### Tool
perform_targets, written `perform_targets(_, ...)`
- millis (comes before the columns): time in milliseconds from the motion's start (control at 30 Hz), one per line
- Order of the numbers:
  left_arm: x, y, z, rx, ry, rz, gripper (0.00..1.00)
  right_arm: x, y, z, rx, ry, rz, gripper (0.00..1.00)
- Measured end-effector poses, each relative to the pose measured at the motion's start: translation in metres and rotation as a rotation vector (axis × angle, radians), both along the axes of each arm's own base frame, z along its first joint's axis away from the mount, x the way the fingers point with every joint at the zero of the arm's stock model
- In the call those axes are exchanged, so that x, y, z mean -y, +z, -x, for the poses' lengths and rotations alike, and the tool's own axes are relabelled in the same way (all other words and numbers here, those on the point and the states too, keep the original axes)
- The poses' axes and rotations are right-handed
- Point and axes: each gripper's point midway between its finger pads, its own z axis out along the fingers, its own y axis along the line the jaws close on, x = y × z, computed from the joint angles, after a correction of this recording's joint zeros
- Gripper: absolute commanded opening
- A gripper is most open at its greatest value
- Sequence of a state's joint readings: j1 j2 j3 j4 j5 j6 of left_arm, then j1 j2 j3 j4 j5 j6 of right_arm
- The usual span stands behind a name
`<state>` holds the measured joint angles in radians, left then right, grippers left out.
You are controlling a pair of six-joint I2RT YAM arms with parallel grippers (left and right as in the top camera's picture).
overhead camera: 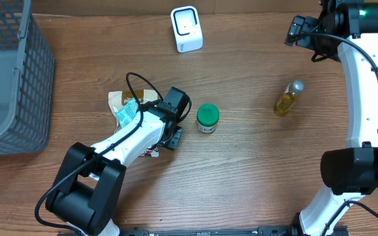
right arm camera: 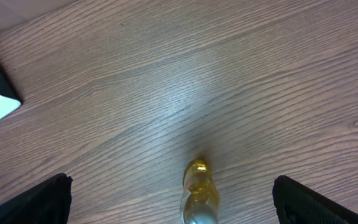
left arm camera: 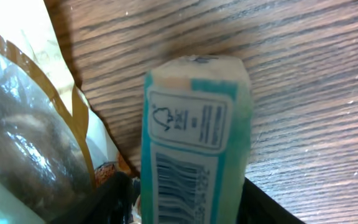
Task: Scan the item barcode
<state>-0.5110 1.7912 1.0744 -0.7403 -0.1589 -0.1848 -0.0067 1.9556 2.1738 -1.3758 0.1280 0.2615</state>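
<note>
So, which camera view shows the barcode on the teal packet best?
The left wrist view: the barcode on the teal packet is close, its bars distinct. Overhead, the bars are unreadable. The right wrist view misses it.

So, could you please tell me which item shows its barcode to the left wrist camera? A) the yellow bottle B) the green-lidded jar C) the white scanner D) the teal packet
D: in the left wrist view the printed bars sit on the teal packet, which fills the middle of the frame with the wooden table behind it.
</note>
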Motion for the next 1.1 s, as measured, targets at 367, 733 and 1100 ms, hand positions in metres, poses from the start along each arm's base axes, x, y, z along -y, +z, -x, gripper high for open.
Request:
perform_targets(367, 0.005, 0.008, -0.007, 0.016, -0.001, 0.015, 0.51, 0.0, 0.0, 0.0, -0.001, 0.0, 0.0, 1.0)
perform_targets(733, 0.006, 0.016, -0.007, 0.001, 0.005, 0.012, 0.66, 0.0, 0.0, 0.0, 0.0, 0.0, -0.001, 1.0)
perform_targets(1100, 0.022, 0.093, -0.035, 0.046, 0.014, 0.043, 0.75, 0.0, 0.0, 0.0, 0.0, 0.0, 0.0, 1.0)
